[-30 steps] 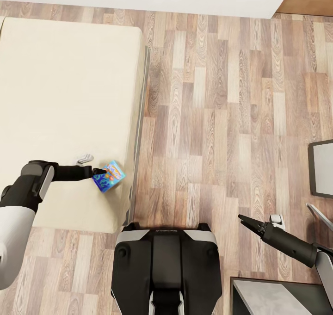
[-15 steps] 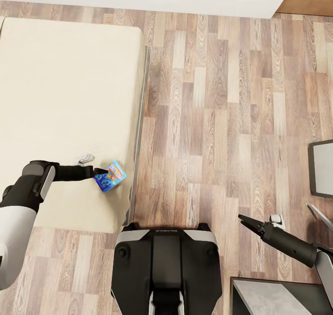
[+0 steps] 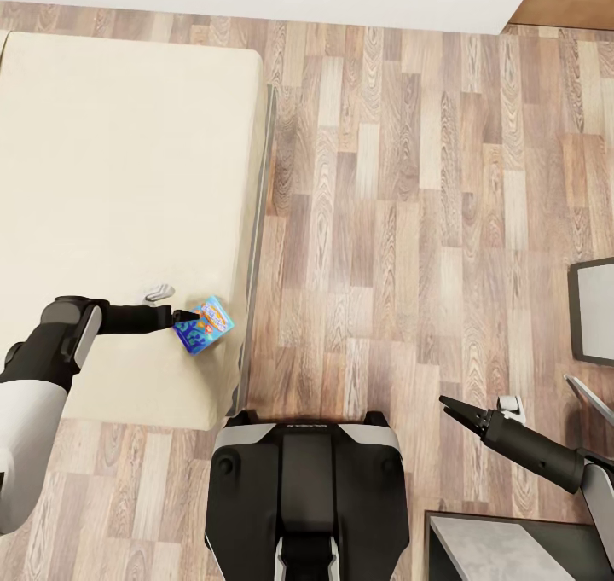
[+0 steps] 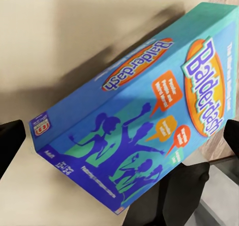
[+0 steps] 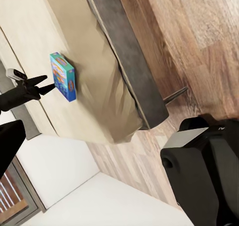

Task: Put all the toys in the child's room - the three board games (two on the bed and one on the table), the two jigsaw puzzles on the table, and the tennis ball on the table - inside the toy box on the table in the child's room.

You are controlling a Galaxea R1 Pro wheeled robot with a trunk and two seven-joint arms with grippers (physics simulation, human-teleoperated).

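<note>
A light blue Balderdash board game (image 3: 205,327) stands tilted on one long edge near the right side of the beige bed (image 3: 128,180). My left gripper (image 3: 186,316) reaches it from the left, its tips at the box's near corner. In the left wrist view the board game (image 4: 139,121) spans the space between the two wide-apart fingers (image 4: 10,141), so the gripper is open. The right wrist view shows the same box (image 5: 63,76) with the left gripper (image 5: 50,82) spread beside it. My right gripper (image 3: 445,403) hangs open over the wooden floor, far from the bed.
The bed's dark frame (image 3: 256,248) borders the wooden floor (image 3: 384,223). A dark-framed white unit (image 3: 593,308) sits at the right edge, with a grey cabinet top (image 3: 512,555) at the lower right. My own base (image 3: 307,496) is below centre.
The left gripper and the blue box edged slightly to the right a second ago and have stayed still since. The right arm has not moved.
</note>
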